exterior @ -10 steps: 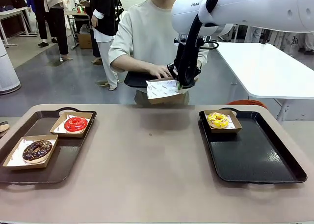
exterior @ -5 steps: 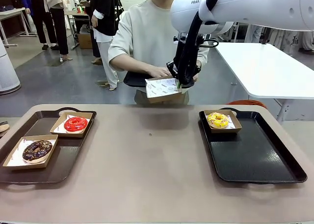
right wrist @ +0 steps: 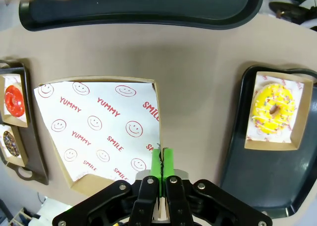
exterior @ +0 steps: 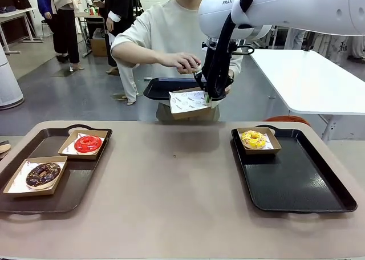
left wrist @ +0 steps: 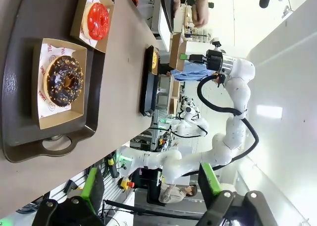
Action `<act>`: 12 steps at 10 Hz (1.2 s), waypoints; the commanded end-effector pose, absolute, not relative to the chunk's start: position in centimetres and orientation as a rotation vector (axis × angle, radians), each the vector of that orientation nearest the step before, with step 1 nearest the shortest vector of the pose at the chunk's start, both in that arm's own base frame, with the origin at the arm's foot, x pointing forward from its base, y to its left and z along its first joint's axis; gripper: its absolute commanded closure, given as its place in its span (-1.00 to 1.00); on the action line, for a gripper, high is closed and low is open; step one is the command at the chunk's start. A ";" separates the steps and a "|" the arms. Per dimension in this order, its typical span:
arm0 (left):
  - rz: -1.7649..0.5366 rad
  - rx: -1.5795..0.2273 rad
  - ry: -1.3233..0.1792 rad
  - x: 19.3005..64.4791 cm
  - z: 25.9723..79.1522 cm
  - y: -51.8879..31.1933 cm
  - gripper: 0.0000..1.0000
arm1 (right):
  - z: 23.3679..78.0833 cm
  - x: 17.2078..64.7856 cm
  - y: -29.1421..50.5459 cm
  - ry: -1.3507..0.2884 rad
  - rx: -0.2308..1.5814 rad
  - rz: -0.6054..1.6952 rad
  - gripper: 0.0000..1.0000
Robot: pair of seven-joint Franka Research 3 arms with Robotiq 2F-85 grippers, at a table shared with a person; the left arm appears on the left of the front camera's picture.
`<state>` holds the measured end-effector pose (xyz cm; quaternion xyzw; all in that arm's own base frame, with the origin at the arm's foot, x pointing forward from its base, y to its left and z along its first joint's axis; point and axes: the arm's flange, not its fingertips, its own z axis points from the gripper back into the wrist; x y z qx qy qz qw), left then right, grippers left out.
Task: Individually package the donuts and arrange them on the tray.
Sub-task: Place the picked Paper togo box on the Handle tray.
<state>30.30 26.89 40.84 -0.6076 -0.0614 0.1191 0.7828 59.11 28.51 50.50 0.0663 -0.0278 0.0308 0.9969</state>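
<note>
Yellow donut (exterior: 252, 138) sits boxed on the right tray (exterior: 302, 186) — one done. Right pincer (exterior: 209, 100), upper centre, is clamped on an empty lined box (exterior: 189, 103); left pincer (left wrist: 148, 191) gapes empty — red donut (exterior: 88, 143) and chocolate donut (exterior: 43, 174) wait at left.

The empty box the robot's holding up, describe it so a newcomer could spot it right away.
Look above the table's far edge, in front of the person. There the right end effector is shut on the rim of a shallow cardboard box lined with white printed paper. Unlike the boxes lying on the two trays, it is lifted in the air and holds no donut.
</note>
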 end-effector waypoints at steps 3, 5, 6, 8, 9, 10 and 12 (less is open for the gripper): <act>0.258 -1.322 -0.141 29.9 41.0 26.8 -1.00 | 50.4 58.8 28.2 -0.058 0.133 0.061 1.00; 0.258 -1.322 -0.141 29.9 41.0 26.8 -1.00 | 50.4 58.8 28.2 -0.058 0.133 0.061 1.00; 0.258 -1.322 -0.141 29.9 41.0 26.8 -1.00 | 50.4 58.8 28.2 -0.058 0.133 0.061 1.00; 0.258 -1.322 -0.141 29.9 41.0 26.8 -1.00 | 50.4 58.8 28.2 -0.058 0.133 0.061 1.00; 0.258 -1.322 -0.141 29.9 41.0 26.8 -1.00 | 50.4 58.8 28.2 -0.058 0.133 0.061 1.00; 0.258 -1.322 -0.141 29.9 41.0 26.8 -1.00 | 50.4 58.8 28.2 -0.058 0.133 0.061 1.00; 0.258 -1.322 -0.141 29.9 41.0 26.8 -1.00 | 50.4 58.8 28.2 -0.058 0.133 0.061 1.00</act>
